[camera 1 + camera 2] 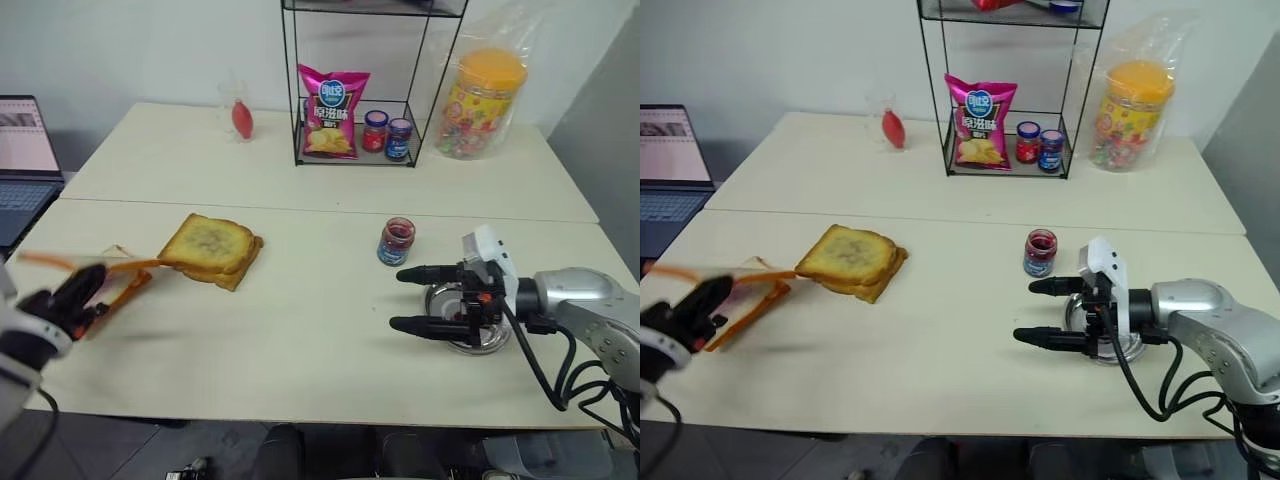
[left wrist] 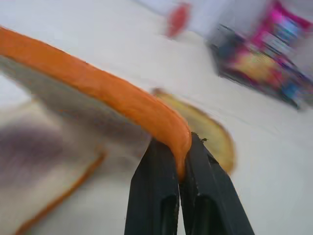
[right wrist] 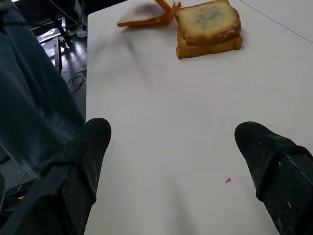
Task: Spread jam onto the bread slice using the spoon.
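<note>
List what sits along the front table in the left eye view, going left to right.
left gripper pinching an orange-crusted bread slice → golden toasted slice → open jam jar → right gripper, fingers apart → small metal dish

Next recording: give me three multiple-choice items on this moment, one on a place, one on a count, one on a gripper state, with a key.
1. Where does the small clear glass jam jar with blue label stand?
A. on the black wire rack
B. on the table by the right gripper
C. on the laptop

2. How many small lidded jars stand on the rack's lower shelf?
A. two
B. four
C. none

3. What is the left gripper doing?
A. open over the table
B. shut on an orange-crusted white bread slice
C. shut on a spoon

Key: B, jar stands beside the right gripper; A, one red, one blue; B, crust pinched between black fingers.
</note>
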### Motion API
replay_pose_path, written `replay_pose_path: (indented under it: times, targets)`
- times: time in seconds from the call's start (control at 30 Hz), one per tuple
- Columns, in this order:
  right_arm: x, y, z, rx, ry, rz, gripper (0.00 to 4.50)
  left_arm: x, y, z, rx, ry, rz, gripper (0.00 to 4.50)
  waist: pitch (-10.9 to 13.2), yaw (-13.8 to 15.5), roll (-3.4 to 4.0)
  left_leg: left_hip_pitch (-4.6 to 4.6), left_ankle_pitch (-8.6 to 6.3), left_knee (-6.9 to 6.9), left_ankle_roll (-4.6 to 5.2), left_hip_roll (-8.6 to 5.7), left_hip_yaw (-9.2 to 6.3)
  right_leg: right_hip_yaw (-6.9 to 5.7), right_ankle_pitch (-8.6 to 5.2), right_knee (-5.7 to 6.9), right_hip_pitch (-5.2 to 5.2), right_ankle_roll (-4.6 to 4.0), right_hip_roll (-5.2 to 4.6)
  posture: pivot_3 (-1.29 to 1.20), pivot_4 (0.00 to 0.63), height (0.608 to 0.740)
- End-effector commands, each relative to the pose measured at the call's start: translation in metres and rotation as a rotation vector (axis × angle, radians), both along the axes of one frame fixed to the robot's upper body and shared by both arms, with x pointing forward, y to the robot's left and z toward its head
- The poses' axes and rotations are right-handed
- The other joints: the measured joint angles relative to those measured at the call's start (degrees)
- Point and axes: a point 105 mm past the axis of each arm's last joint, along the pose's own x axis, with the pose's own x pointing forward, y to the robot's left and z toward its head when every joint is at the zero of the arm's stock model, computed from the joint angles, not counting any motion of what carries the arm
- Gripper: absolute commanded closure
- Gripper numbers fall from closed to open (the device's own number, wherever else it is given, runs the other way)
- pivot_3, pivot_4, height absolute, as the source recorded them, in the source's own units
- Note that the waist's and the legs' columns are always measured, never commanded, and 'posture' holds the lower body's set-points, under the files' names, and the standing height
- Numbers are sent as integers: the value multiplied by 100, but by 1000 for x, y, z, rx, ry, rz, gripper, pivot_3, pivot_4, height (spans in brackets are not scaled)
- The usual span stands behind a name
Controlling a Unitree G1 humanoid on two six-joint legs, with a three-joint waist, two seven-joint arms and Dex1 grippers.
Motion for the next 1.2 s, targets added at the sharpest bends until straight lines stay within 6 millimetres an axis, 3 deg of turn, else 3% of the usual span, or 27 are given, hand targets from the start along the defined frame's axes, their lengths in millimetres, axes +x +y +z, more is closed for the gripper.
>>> replay_pose_path:
  times: [0.03, 0.13, 0.27, 0.4, 0.47, 0.53, 0.6, 0.77, 0.9, 1.0, 1.1, 1.13, 1.2]
  targets:
    - [-9, -2, 9, 13, -34, -23, 0, 3, -51, 19, 86, 57, -368, 4456, 20, -35, 34, -3, 0, -2, 0, -2, 14, 13, 0, 3, 2, 4, -6, 0, 150, 740]
    - [-12, -4, 8, 20, -34, -61, 0, 8, -80, 14, 174, 127, -573, 4456, 31, -63, 51, -4, -1, -10, 1, -12, 38, 26, 2, 2, -9, 23, -11, 0, 150, 740]
    - [-14, -6, 7, 30, -41, -122, 0, 14, -133, -7, 216, 149, -884, 4456, 31, -67, 54, -40, -1, -13, 1, -8, 37, 25, 15, 18, -52, 29, 4, 0, 150, 740]
    - [-18, -7, 6, 36, -37, -160, 0, 20, -155, -22, 216, 166, -1024, 4456, 33, -95, 49, -60, -1, -6, 0, -7, 38, 35, 21, 59, -89, 12, 12, 0, 150, 740]
    - [-20, -9, 5, 34, -35, -186, 0, 27, -158, -42, 254, 200, -1059, 4456, 34, -114, 48, -59, -1, -7, 1, -4, 38, 39, 18, 66, -93, 7, 15, 0, 150, 740]
    - [-22, -13, 3, 32, -33, -223, 0, 34, -158, -81, 335, 269, -1118, 4456, 29, -92, 57, -56, -1, -6, 1, -7, 30, 32, 5, 84, -93, 4, 16, 0, 150, 740]
    - [-24, -15, 2, 27, -33, -246, 0, 40, -156, -101, 387, 286, -1152, 4456, 28, -88, 61, -47, -1, -7, 1, -10, 29, 31, 2, 88, -87, 1, 17, 0, 150, 740]
    - [-26, -17, 3, 26, -33, -273, 0, 50, -157, -111, 420, 275, -1195, 4456, 34, -71, 46, -53, 0, 5, 2, -7, 27, 31, -2, 91, -88, 6, 20, 0, 150, 740]
    - [-27, -17, 4, 25, -36, -283, 0, 63, -157, -133, 517, 269, -1168, 4456, 33, -69, 44, -51, 0, 7, 3, -8, 26, 32, -12, 93, -84, 26, 19, 0, 150, 740]
    - [-27, -19, 4, 19, -35, -293, 0, 75, -169, -133, 556, 173, -1137, 4456, 31, -61, 46, -49, 1, 9, 3, -9, 26, 33, -12, 96, -82, 27, 18, 0, 150, 740]
    - [-28, -21, 4, 12, -30, -299, 0, 73, -173, -134, 543, 177, -1165, 4456, 30, 17, 46, -51, 1, 15, 3, -14, 21, 30, -9, 96, -77, 29, 13, 0, 150, 740]
    - [-29, -22, 4, 11, -28, -300, 0, 72, -173, -134, 542, 179, -1172, 4011, 29, 24, 45, -51, 1, 18, 4, -14, 21, 30, -8, 96, -75, 32, 13, 0, 150, 740]
    - [-29, -24, 2, 5, -24, -308, 0, 73, -165, -133, 555, 193, -1163, 3616, 29, 25, 45, -51, 1, 21, 4, -14, 22, 31, -7, 96, -74, 36, 13, 0, 150, 740]
